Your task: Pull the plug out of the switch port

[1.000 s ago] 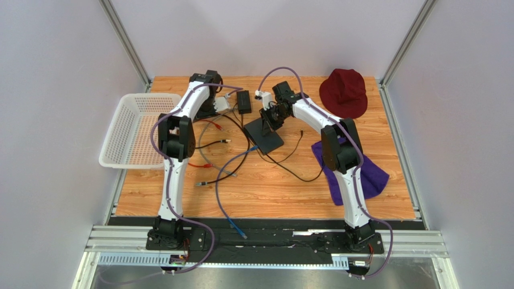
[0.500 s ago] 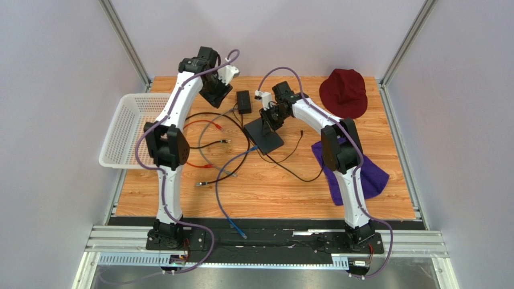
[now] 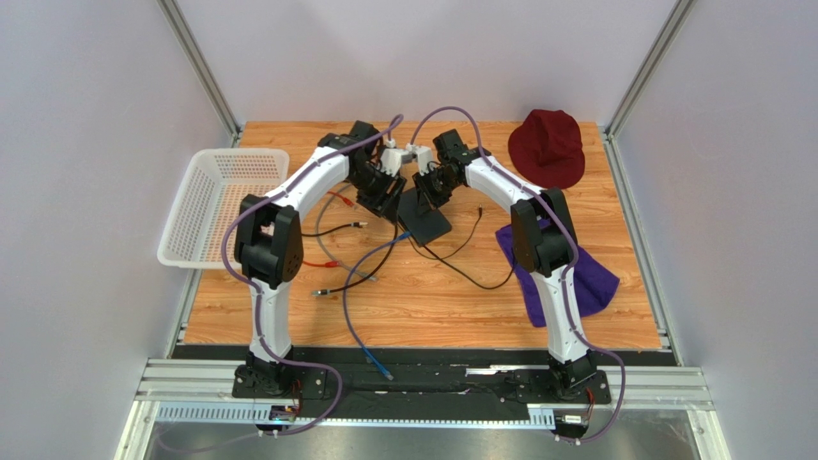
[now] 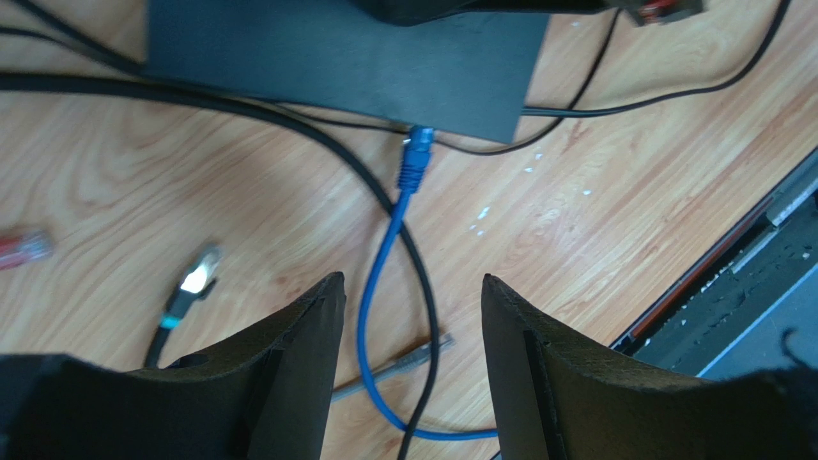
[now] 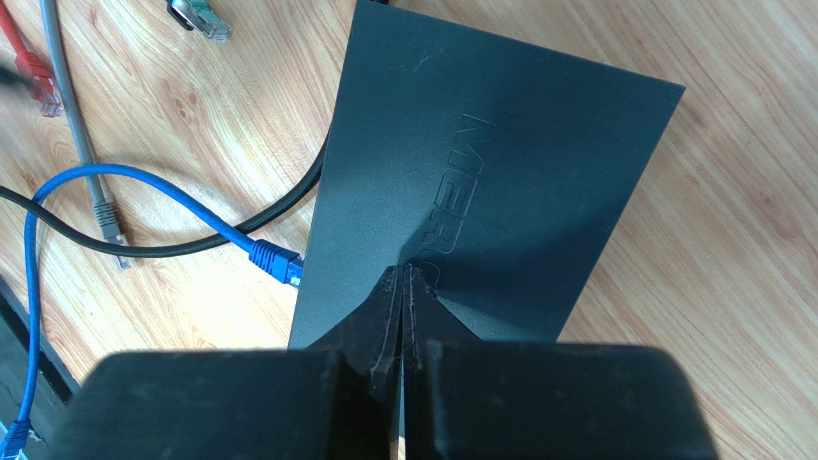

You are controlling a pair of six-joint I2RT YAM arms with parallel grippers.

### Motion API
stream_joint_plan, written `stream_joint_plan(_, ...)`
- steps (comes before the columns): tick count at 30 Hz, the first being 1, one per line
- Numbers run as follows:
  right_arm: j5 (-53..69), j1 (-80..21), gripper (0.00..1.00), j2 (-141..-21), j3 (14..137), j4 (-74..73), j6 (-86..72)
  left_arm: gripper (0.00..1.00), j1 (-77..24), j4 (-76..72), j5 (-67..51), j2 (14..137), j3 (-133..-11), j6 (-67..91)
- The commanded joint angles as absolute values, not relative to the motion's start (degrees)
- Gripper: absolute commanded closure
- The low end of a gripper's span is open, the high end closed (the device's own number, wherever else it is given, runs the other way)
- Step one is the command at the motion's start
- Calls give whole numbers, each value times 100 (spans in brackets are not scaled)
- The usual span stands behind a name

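Note:
The switch, a flat matte-black box [image 3: 423, 215], lies mid-table. A blue plug [image 4: 416, 159] sits in the switch port [image 4: 451, 123] on its near edge; the plug [image 5: 276, 262] also shows in the right wrist view, at the left edge of the box [image 5: 490, 182]. My left gripper [image 4: 411, 280] hangs open above the blue cable [image 4: 376, 287], a short way back from the plug, with nothing between its fingers. My right gripper [image 5: 403, 268] is shut, its tips resting on top of the box. From above, the left gripper [image 3: 388, 195] is just left of the box.
Loose cables lie left of the box: a red plug [image 4: 19, 247], a silver-tipped black one [image 4: 196, 279] and a grey one [image 4: 408, 361]. A white basket [image 3: 209, 206] stands at the left edge, with a red hat [image 3: 547, 146] and purple cloth [image 3: 597, 275] on the right.
My left arm swung from the back left over to the switch's left side, and its jaws opened wider. The right arm and the switch have not moved.

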State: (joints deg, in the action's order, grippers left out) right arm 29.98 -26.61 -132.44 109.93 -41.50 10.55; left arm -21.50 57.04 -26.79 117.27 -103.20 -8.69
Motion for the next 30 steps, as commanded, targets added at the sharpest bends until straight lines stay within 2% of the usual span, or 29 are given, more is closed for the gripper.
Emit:
stream_joint_plan(1, 2171, -2725, 100, -13623, 10776, -4193, 1318, 37, -2241, 5405, -2698, 11566, -10398, -651)
stream_joint_plan(30, 2092, -2804, 100, -13535, 10731, -4192, 1371, 37, -2259, 5221, -2839, 11549, -10266, -747)
